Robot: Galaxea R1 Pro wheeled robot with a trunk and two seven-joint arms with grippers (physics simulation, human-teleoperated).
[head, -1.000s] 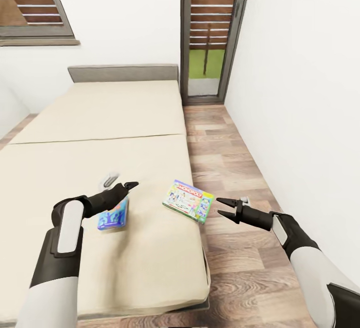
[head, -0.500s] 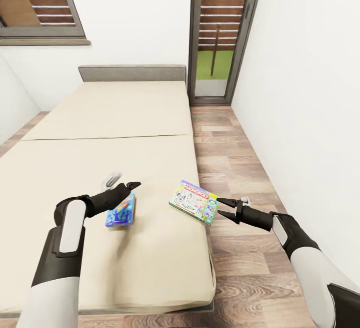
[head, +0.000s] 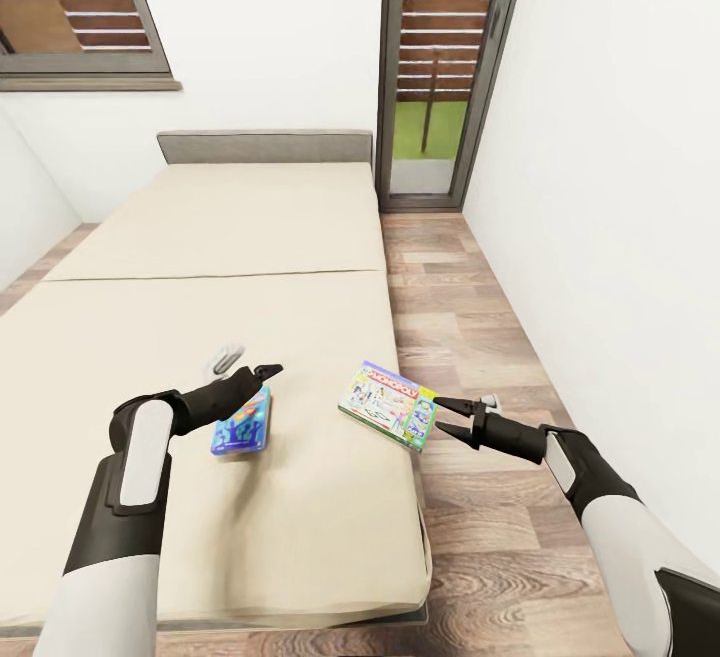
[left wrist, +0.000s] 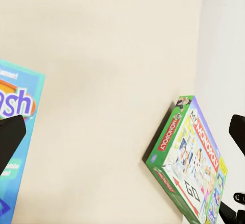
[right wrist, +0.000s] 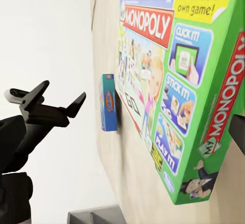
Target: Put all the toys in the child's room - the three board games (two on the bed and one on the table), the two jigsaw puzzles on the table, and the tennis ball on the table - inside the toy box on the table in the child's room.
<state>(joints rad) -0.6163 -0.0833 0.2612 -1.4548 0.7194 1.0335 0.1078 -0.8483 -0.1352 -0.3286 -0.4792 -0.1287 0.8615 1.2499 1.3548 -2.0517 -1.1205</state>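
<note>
Two board games lie on the beige bed (head: 200, 267) near its right edge. The blue cartoon-printed one (head: 241, 421) (left wrist: 15, 111) (right wrist: 108, 103) sits under my left gripper (head: 245, 366), which hovers just above it, open. The green Monopoly one (head: 388, 403) (left wrist: 191, 157) (right wrist: 168, 81) lies at the mattress edge, slightly tilted. My right gripper (head: 442, 416) is open, level with that box, and its fingertips reach the box's near right corner, one above and one below. The table, toy box, jigsaw puzzles and tennis ball are out of view.
A strip of wood-plank floor (head: 470, 337) runs between the bed and the white right wall (head: 620, 187). A dark-framed slatted glass door (head: 440, 67) stands at the far end, beside the grey headboard (head: 265, 145). A slatted window (head: 80, 7) is at the upper left.
The whole view shifted as the robot moved. My right gripper has come in from beside the Monopoly box to its corner. The left gripper stays over the blue box.
</note>
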